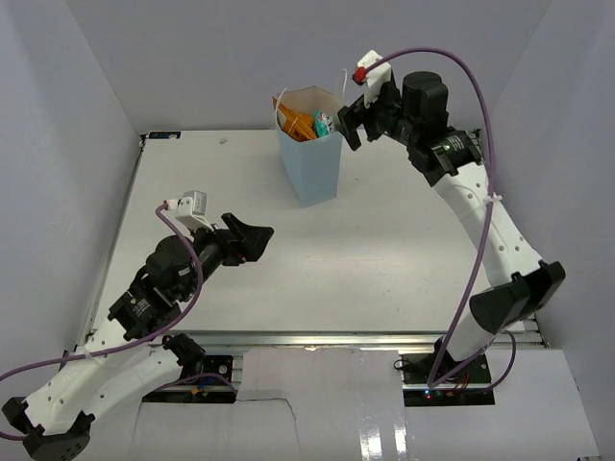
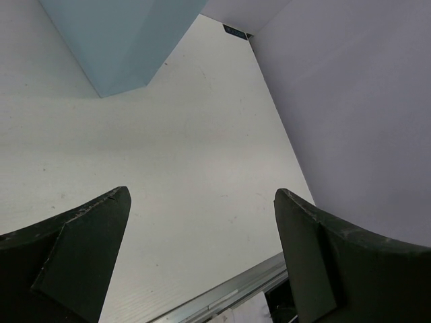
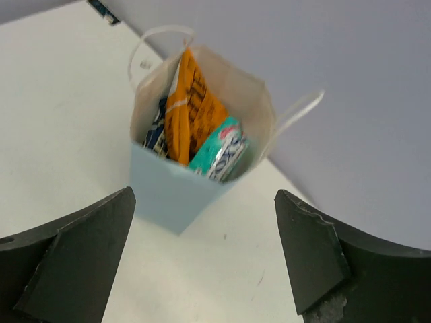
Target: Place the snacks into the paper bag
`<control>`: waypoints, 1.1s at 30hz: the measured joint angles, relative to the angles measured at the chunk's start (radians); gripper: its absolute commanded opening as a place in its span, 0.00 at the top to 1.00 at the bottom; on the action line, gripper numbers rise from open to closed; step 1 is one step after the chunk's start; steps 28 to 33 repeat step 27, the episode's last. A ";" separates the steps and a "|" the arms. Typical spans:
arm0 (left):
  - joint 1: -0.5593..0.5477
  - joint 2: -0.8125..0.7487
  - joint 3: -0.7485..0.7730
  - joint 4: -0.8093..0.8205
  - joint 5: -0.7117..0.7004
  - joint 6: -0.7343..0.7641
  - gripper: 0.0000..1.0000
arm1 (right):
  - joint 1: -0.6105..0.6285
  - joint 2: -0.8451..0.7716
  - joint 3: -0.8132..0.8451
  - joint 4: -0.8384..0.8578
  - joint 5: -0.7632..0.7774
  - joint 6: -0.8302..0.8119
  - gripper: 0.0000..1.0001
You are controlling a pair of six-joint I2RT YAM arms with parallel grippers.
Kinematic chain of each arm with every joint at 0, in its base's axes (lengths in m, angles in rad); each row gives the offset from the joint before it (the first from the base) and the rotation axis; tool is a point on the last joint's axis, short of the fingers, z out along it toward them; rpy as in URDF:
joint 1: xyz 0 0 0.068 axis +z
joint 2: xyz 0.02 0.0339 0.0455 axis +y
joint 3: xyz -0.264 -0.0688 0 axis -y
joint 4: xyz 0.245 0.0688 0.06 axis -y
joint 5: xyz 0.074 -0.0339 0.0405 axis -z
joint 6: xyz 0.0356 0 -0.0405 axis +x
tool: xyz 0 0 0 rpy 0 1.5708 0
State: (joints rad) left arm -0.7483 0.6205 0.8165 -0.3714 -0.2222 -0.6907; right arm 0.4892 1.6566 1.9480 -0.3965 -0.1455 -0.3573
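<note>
Looks like a robotics lab test cell: bare white table point(image 1: 288, 279) boxed in by plain pale panels point(image 1: 67, 144), aluminium rail point(image 1: 317, 339) along its near edge, left arm point(image 1: 144, 307) and right arm point(image 1: 480, 221) bolted there, trailing purple cables point(image 1: 489, 154)

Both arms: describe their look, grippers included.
The left arm and right arm have white links with black joint housings. Each carries a purple cable looping along it. The left gripper and right gripper have broad black fingers. A small white camera sits on each wrist; the right one shows red.
</note>
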 measured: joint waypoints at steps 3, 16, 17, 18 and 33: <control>0.000 0.002 0.014 -0.039 -0.005 0.007 0.02 | -0.042 -0.124 -0.177 -0.021 -0.035 0.041 0.10; 0.000 0.126 0.069 -0.155 -0.029 0.036 0.02 | -0.334 -0.563 -0.842 -0.103 0.011 0.177 0.10; 0.000 0.135 0.069 -0.154 -0.028 0.036 0.02 | -0.343 -0.600 -0.864 -0.105 0.025 0.181 0.10; 0.000 0.145 0.069 -0.154 -0.028 0.036 0.02 | -0.351 -0.632 -0.876 -0.105 0.040 0.187 0.10; 0.000 0.199 0.069 -0.143 -0.011 0.035 0.02 | -0.371 -0.788 -0.938 -0.091 0.203 0.224 0.10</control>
